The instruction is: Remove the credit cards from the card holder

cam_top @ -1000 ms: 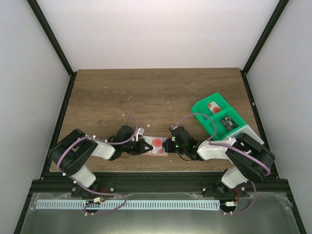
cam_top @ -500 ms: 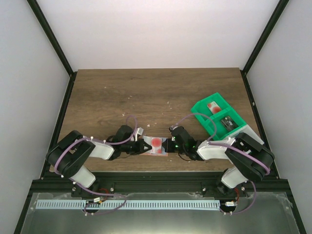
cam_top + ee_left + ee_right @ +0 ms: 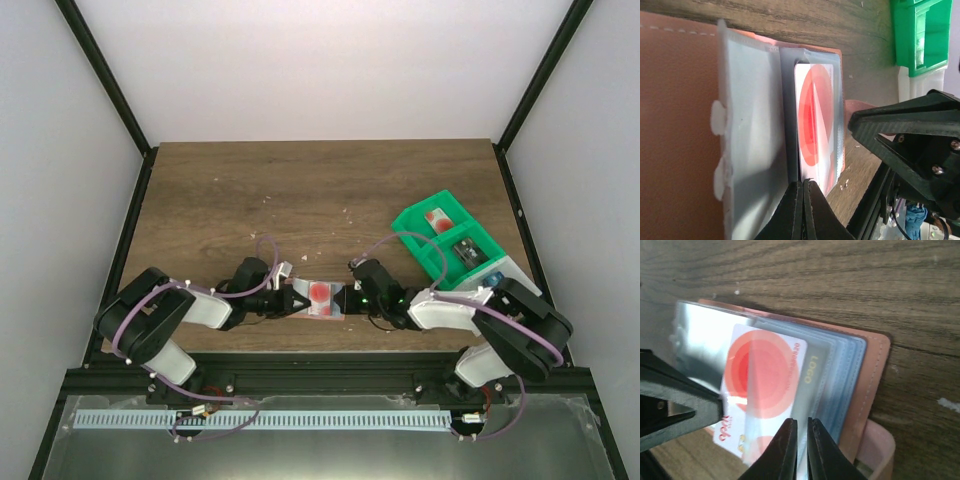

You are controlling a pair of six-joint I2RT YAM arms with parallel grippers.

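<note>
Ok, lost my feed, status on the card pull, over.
Left gripper and right gripper both shut on card holder sleeves. Red-and-white card inside, not out yet. Nothing in the way.

I have the card holder [image 3: 322,299] lying open on the table [image 3: 250,190] near its front edge, midway between my two arms. The left gripper [image 3: 299,300] meets it from the left and the right gripper [image 3: 346,297] from the right, each at a sleeve edge. A credit card [image 3: 320,292] sits inside a sleeve. Well off to the right and farther back stands the compartment tray [image 3: 418,250], with a card [image 3: 437,217] in its rear compartment and a second card [image 3: 466,248] in the next one forward.
</note>
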